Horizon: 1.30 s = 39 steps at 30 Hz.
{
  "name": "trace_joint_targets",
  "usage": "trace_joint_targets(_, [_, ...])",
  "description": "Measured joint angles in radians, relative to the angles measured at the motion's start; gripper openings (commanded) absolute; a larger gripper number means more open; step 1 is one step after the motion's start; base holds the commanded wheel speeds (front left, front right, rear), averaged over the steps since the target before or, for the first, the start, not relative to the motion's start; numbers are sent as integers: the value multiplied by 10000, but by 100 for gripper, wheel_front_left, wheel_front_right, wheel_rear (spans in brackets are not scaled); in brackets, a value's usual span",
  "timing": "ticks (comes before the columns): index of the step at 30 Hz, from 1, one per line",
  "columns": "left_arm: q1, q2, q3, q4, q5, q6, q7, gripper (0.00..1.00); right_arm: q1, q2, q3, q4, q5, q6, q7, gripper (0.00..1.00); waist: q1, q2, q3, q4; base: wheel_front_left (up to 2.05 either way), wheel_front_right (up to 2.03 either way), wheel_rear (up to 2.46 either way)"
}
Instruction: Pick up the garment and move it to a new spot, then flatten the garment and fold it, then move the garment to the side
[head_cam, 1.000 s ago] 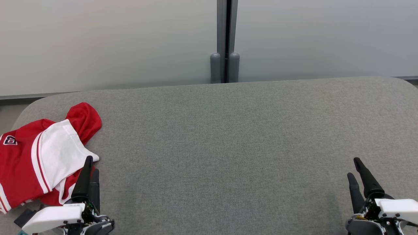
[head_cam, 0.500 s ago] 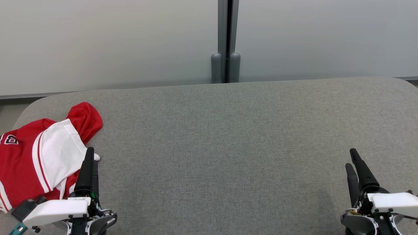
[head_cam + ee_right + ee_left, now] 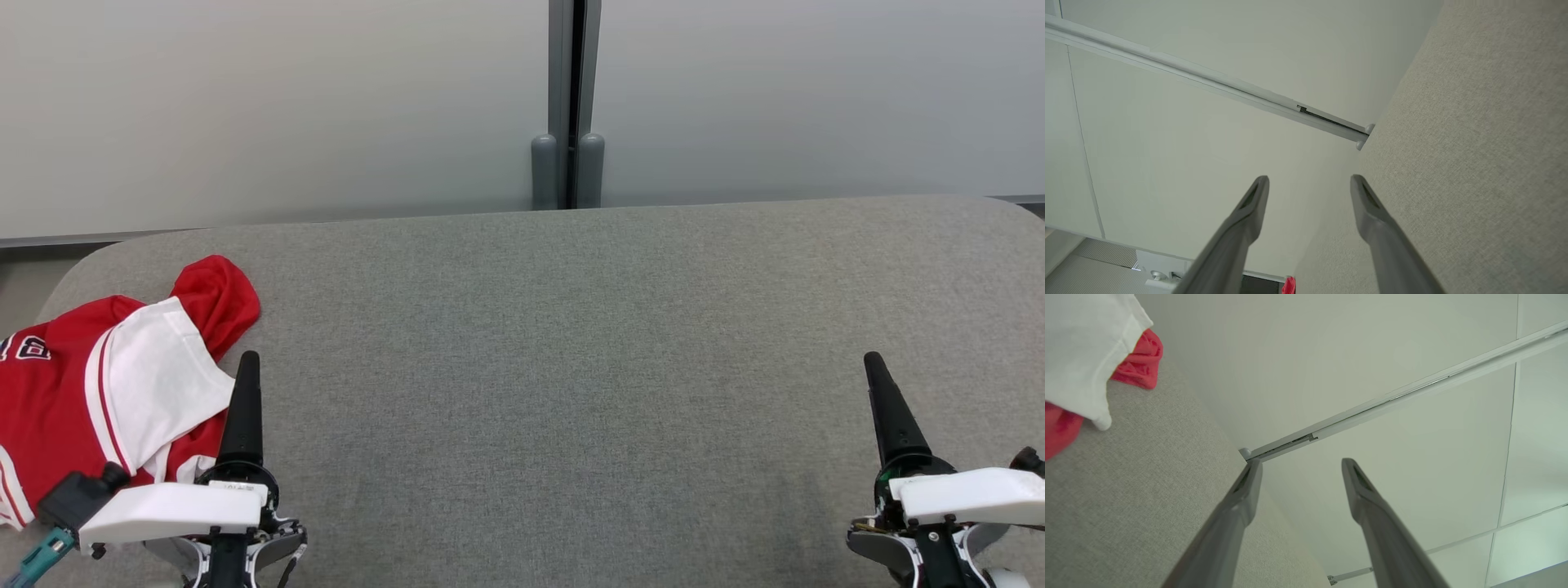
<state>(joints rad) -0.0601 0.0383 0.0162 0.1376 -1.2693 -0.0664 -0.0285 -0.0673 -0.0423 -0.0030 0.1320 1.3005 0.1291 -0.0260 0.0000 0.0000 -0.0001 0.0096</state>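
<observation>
The garment (image 3: 98, 392), a red and white jersey, lies crumpled at the left end of the grey table (image 3: 571, 367). My left gripper (image 3: 247, 363) stands just right of its white edge, fingers pointing away from me, apart from the cloth. In the left wrist view the left gripper (image 3: 1302, 463) is open and empty, with the garment's white and red folds (image 3: 1081, 347) at the upper left. Far off at the table's right front, my right gripper (image 3: 873, 363) hovers over bare cloth. The right wrist view shows the right gripper (image 3: 1309, 179) open with nothing between its fingers.
Pale wall panels rise behind the table, joined by a grey post (image 3: 567, 171) at the middle of the far edge. The table's rounded left corner (image 3: 73, 269) lies just beyond the garment. Bare grey surface stretches between the two grippers.
Both grippers have reached further forward and turned edge-on to the head camera. The left fingertips have come off the garment's white edge to the bare table beside it.
</observation>
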Motion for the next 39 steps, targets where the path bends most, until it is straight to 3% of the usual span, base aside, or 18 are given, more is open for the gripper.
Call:
trace_joint_targets(22, [2,153,-757,-59,4719,466,-700,100,-5,-151,554,-345,-4403,0,-706,100,0,0,-27,75,0,0,0])
trace_joint_targets(39, [-1,245,-1216,222,7018,851,-1170,100,-37,-332,911,-466,-7340,2,-1175,100,0,0,-53,130,0,0,0])
